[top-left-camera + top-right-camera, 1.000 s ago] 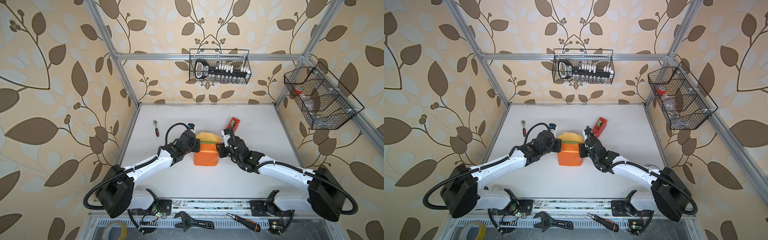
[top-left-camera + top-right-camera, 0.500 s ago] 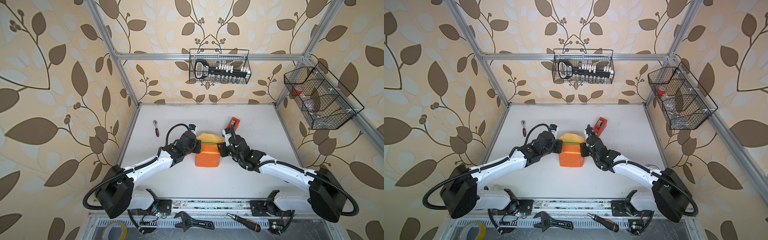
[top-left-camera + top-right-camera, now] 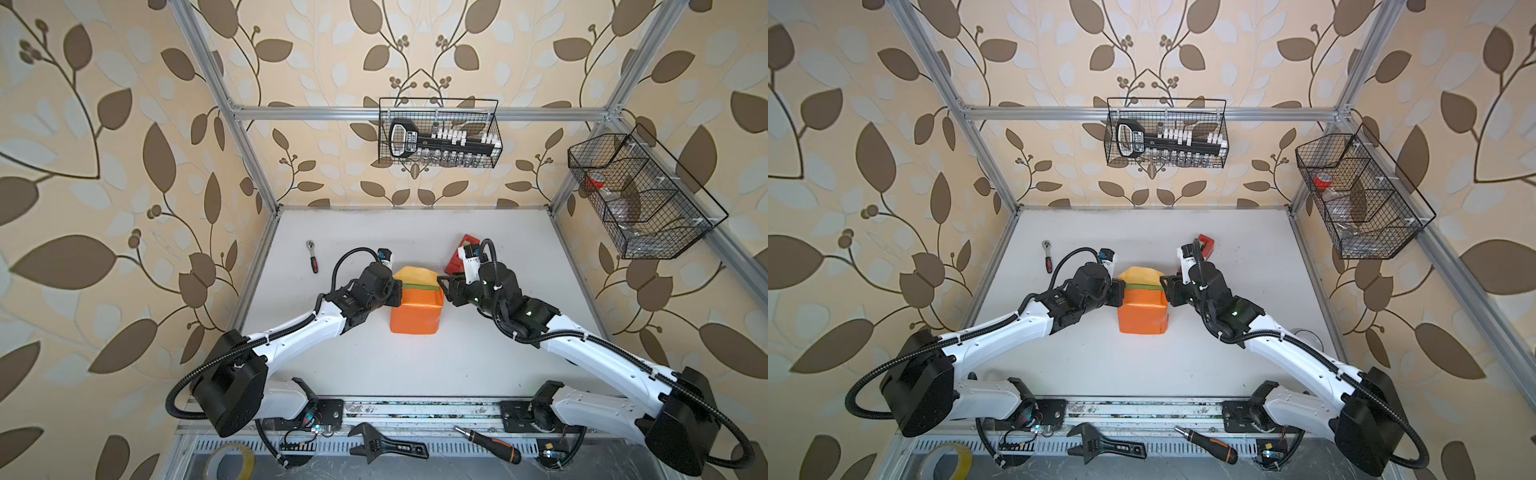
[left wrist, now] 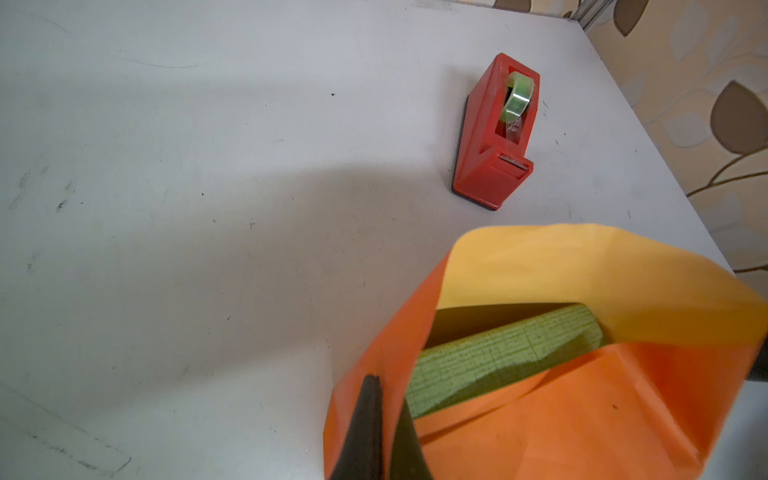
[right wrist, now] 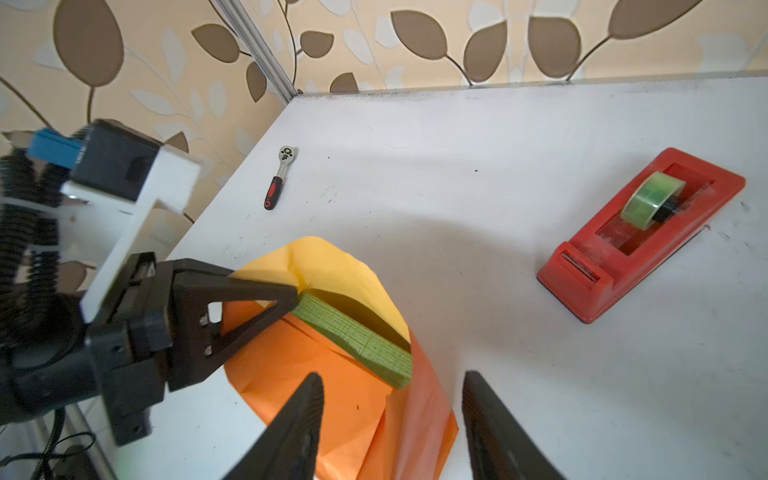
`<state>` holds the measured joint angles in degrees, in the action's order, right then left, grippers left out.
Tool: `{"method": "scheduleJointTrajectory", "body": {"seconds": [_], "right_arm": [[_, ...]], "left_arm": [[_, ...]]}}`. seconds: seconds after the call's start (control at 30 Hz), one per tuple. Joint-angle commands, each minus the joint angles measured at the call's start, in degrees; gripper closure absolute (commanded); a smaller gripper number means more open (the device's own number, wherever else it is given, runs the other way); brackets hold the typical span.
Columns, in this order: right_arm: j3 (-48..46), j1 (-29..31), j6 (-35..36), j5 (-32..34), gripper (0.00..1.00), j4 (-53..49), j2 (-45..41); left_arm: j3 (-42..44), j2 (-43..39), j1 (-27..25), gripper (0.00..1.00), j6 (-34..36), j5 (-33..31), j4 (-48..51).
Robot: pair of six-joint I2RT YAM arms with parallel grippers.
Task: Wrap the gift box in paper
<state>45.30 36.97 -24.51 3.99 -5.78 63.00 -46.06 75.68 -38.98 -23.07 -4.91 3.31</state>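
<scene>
The gift box [image 3: 422, 286] is an olive-green strip showing between the folds of the paper [image 3: 415, 318]. The paper is orange over the box's top and front, and its yellow flap [image 5: 328, 266] stands up behind. The box also shows in the wrist views [image 4: 498, 357] [image 5: 357, 338]. My left gripper [image 3: 397, 291] [image 4: 386, 401] is shut on the paper's left edge at the box's corner. My right gripper [image 3: 446, 289] [image 5: 392, 384] is open at the box's right side. A loose orange side fold rises between its fingers [image 5: 307, 399] without being pinched.
A red tape dispenser [image 3: 461, 257] [image 5: 640, 232] lies just behind my right wrist. A small ratchet [image 3: 312, 257] lies at the back left of the white table [image 3: 415, 374]. Wire baskets hang on the back wall [image 3: 438, 133] and right wall [image 3: 640, 199]. A wrench [image 3: 386, 446], screwdriver [image 3: 486, 442] and tape roll [image 3: 230, 461] lie by the front rail.
My right gripper has opened and let go of the paper's right side. The left gripper has kept its hold, and the parcel has hardly moved.
</scene>
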Motion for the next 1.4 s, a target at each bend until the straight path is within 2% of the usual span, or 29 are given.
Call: {"method": "scheduleJointTrajectory", "body": {"seconds": [0.0, 0.17, 0.43, 0.6, 1.0, 1.37], "right_arm": [[-0.5, -4.3, 1.2, -6.9, 0.42, -3.6, -1.6], [-2.6, -11.0, -0.2, -14.0, 0.45, -1.2, -0.4], [-3.3, -10.9, -2.4, -18.0, 0.55, 4.0, 6.5], [-4.1, -9.5, -2.7, -17.9, 0.57, 4.9, 7.9], [-8.4, -8.2, -3.5, -16.4, 0.58, 5.3, 5.1], [-7.3, -5.5, -5.1, -16.4, 0.57, 7.1, 6.1]], "left_arm": [[1.2, -0.4, -0.5, 0.99, -0.4, 0.5, 2.1], [1.2, -0.7, -0.5, 0.99, -0.5, 0.3, 2.2], [0.8, -0.9, -0.5, 0.99, -0.4, 0.2, 2.7], [0.8, -1.4, -0.5, 0.99, -0.4, 0.0, 2.8], [0.4, -1.6, -0.6, 0.99, -0.3, 0.2, 3.0], [0.4, -1.5, -0.6, 1.00, -0.3, 0.2, 3.0]]}}
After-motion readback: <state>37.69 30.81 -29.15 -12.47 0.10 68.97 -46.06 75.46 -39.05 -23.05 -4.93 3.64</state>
